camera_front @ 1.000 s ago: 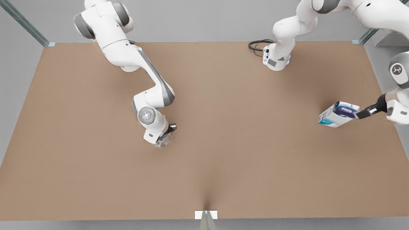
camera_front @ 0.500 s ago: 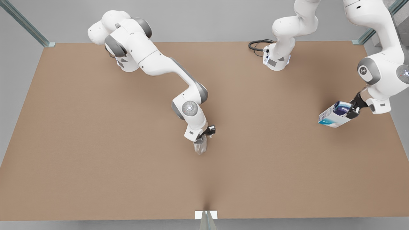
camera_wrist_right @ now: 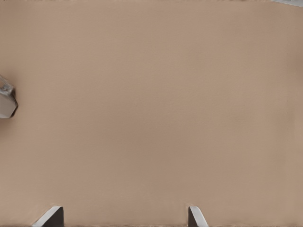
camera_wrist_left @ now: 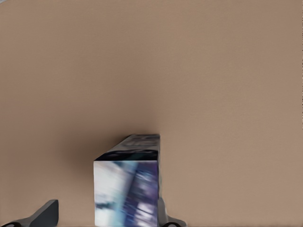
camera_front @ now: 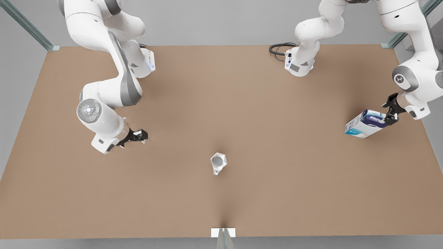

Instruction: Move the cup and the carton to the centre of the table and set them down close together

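Front view: cup [camera_front: 218, 162] upright on table [camera_front: 242, 114], near centre, alone. Right gripper [camera_front: 140, 136] at front view's left, well apart from cup, fingers apart, empty. Carton [camera_front: 365, 123] near table's edge at front view's right; left gripper [camera_front: 389, 114] at its end.

Left wrist view: carton [camera_wrist_left: 128, 184] between spread fingers [camera_wrist_left: 45, 213], gap visible on one side.

Right wrist view: fingers [camera_wrist_right: 52, 217] apart over bare table; cup [camera_wrist_right: 6, 101] at frame edge.
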{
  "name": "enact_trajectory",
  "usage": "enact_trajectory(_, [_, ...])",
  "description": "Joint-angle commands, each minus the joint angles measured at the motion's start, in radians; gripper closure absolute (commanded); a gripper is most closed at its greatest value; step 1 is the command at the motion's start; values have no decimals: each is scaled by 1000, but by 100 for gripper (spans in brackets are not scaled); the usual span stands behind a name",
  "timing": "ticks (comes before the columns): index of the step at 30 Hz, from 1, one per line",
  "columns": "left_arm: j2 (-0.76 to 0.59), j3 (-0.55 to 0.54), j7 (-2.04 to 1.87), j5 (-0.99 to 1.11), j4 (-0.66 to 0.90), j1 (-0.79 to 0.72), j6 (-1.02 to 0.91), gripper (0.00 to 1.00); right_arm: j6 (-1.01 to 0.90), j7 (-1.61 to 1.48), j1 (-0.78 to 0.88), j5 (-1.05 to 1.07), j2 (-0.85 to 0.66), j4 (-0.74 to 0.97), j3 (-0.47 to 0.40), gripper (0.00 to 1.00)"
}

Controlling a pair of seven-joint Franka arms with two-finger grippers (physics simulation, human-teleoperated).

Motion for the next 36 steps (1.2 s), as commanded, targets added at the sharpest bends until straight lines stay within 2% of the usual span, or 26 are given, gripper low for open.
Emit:
enact_trajectory(1, [2, 0, 0, 0, 0, -29, 0, 0, -1, -2, 2, 0, 2, 16, -27, 0])
enact_trajectory(2, [3, 0, 0, -1, 0, -29, 2, 0, -1, -29, 2, 0, 5, 39, -63, 0])
enact_trajectory(8, [15, 9, 2, -1, 2, -29, 3, 0, -24, -29, 2, 21, 78, 162, -119, 0])
enact_trajectory(34, [124, 36, 19, -4, 9, -29, 3, 0, -22, -29, -17, 21, 98, 190, -120, 0])
enact_trajectory(36, [121, 34, 19, -4, 12, -29, 3, 26, -22, -29, -15, 21, 98, 190, -120, 0])
